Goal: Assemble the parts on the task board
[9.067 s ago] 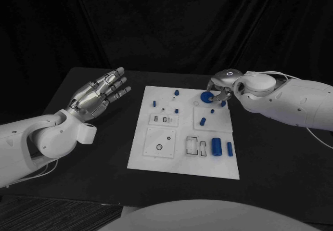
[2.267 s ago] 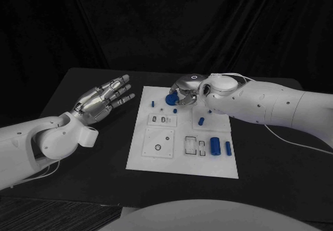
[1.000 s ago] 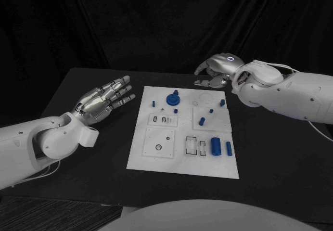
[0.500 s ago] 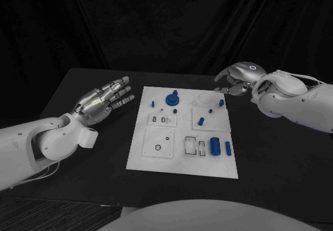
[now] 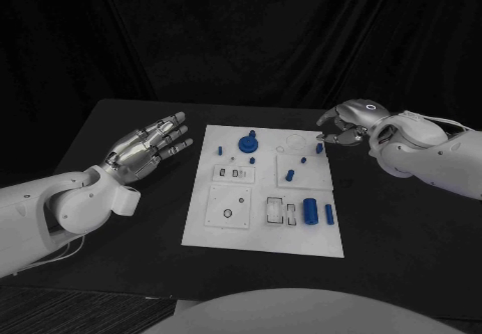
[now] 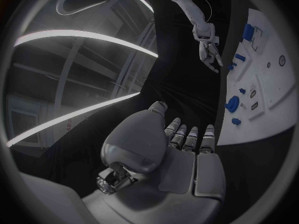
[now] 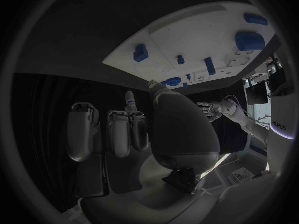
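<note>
Inventory: one white board [image 5: 263, 237] on one black worktop [image 5: 402, 229]. Blue parts visible on the board: one round disc [image 5: 246, 145], two larger cylinders [image 5: 311, 211], and several small pegs [image 5: 220, 148], too small to count reliably. Two hands [image 5: 148, 145].

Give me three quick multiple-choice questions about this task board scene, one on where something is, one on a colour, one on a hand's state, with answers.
1. Where is the round blue disc part?
A. far end of the task board
B. near end
C. off the board

2. What colour are the two cylinders at the near right of the board?
A. red
B. blue
C. green

3. How is the left hand?
A. holding a part
B. open, holding nothing
C. pressing the board

Answers: 1 A, it sits by the far edge. 2 B, both are blue. 3 B, fingers extended beside the board, nothing in them.
</note>
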